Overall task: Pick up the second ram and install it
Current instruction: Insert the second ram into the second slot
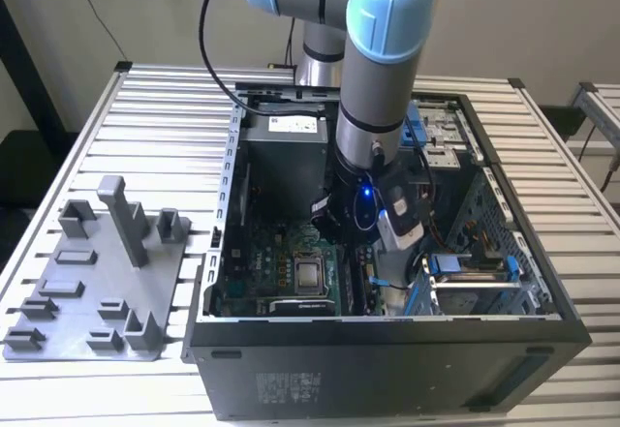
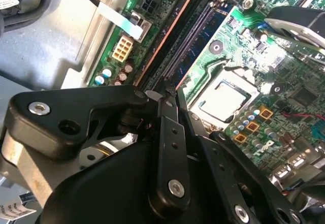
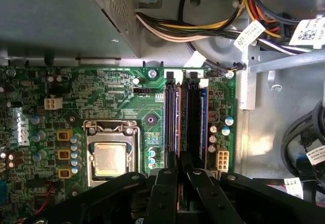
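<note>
Gripper (image 3: 179,170) fingers are seen nearly together, clamped over the second ram (image 3: 192,125) | ram stands in a slot at the motherboard (image 3: 122,99) edge | judged light, stiff, fragile; best gripped by its long top edge.

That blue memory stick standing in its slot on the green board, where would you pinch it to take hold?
Probably its top edge, near mid-length, pinching across the two flat faces from straight above. The blue memory stick stands on edge in the green motherboard, a black slot close alongside, so only that edge is free.
</note>
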`<state>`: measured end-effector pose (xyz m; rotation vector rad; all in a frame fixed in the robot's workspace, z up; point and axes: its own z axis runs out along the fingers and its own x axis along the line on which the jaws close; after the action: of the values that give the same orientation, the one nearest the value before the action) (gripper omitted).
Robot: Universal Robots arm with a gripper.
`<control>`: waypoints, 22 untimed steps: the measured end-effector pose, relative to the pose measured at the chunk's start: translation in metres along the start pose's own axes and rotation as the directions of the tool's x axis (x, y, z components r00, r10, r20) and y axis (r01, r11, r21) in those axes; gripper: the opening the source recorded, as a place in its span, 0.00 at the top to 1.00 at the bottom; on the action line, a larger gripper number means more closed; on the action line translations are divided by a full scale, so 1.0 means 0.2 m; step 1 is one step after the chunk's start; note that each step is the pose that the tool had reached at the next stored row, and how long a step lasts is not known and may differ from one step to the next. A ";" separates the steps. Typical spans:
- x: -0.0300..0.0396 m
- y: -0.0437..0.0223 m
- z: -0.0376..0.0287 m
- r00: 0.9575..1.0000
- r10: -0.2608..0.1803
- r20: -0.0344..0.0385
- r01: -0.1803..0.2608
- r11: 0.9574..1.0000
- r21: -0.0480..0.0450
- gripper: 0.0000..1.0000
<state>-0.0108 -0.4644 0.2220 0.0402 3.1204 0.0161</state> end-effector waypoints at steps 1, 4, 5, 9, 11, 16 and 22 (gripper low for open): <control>0.000 0.000 0.000 1.000 0.002 0.000 -0.002 1.000 0.000 0.86; -0.001 -0.001 0.002 1.000 0.004 0.000 -0.004 1.000 0.000 0.86; -0.001 0.000 0.004 1.000 0.004 0.000 -0.004 1.000 0.000 0.86; -0.003 0.000 0.008 1.000 0.004 0.000 -0.004 1.000 0.000 0.86; -0.007 0.000 0.008 1.000 0.002 0.000 -0.002 1.000 0.000 0.86; -0.016 0.000 0.009 1.000 -0.002 0.000 0.002 1.000 0.000 0.86; -0.020 0.000 0.011 1.000 -0.004 0.000 0.004 1.000 0.000 0.86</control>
<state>-0.0067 -0.4645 0.2199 0.0341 3.1202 0.0158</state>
